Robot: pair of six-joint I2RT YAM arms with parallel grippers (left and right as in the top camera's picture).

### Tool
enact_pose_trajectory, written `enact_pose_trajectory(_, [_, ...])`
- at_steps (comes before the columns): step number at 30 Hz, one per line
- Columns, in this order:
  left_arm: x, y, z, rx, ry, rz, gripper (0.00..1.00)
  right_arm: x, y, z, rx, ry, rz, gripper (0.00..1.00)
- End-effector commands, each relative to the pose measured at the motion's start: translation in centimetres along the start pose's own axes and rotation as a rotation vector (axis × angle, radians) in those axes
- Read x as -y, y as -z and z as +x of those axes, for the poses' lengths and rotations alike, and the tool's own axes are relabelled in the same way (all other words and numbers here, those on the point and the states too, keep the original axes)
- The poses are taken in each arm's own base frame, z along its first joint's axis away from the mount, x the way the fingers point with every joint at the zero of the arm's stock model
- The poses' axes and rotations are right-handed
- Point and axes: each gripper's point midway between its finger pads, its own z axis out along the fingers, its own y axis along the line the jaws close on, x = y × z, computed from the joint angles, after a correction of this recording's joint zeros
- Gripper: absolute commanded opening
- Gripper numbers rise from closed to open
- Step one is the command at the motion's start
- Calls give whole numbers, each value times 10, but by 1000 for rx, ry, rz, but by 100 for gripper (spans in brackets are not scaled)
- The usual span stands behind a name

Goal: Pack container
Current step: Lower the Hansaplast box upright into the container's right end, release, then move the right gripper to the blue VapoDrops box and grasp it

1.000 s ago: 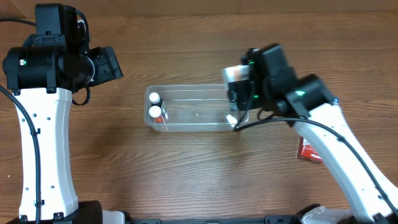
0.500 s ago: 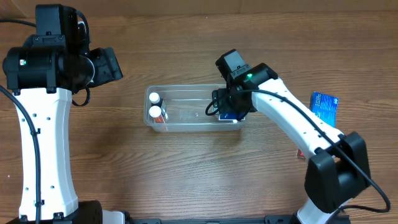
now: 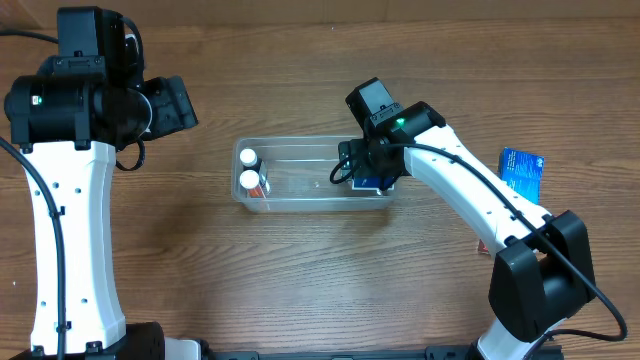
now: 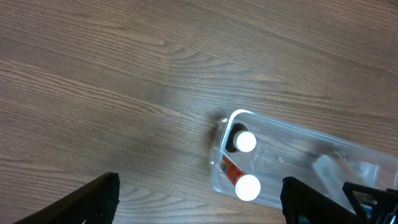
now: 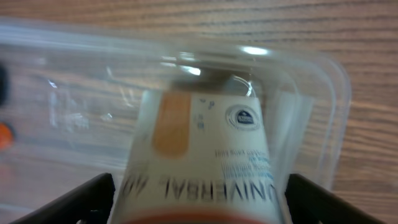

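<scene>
Right fingers (image 5: 199, 199) release box (image 5: 205, 149) inside container (image 5: 323, 81) (right end)

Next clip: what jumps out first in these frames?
The right hand reaches into the right end of the clear plastic rectangular container at table centre, letting go of a white box printed "UNIVERSAL". Two white-capped bottles stand at the container's left end. The left hand hovers apart, open, and a blue packet lies far right.
</scene>
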Motion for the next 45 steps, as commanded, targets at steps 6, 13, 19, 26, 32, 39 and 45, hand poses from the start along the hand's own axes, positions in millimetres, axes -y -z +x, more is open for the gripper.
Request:
enact_pose_trajectory(6, [-2, 5, -4, 19, 0, -7, 85, 3, 6, 0, 5, -5, 19, 100])
enact_pose_trajectory(13, [-2, 5, -3, 14, 0, -9, 85, 5, 6, 4, -13, 0, 27, 100])
enact_pose_trajectory(19, [-2, 5, -3, 14, -11, -9, 86, 17, 21, -7, 46, -1, 101, 100])
enact_pose_trajectory(26, [-2, 5, -2, 11, -18, -10, 86, 49, 138, -58, 352, -90, 156, 100])
enact_pose_trajectory(32, [-2, 5, -2, 11, -18, -10, 86, 141, 211, -68, 501, -186, 237, 100])
enact_pose_trajectory(39, [-2, 5, -3, 15, -18, -9, 86, 265, 161, -40, 285, -377, 247, 100])
enact_pose_trajectory(45, [-5, 5, -4, 20, -18, -29, 87, 300, 83, -21, 96, -384, 175, 100])
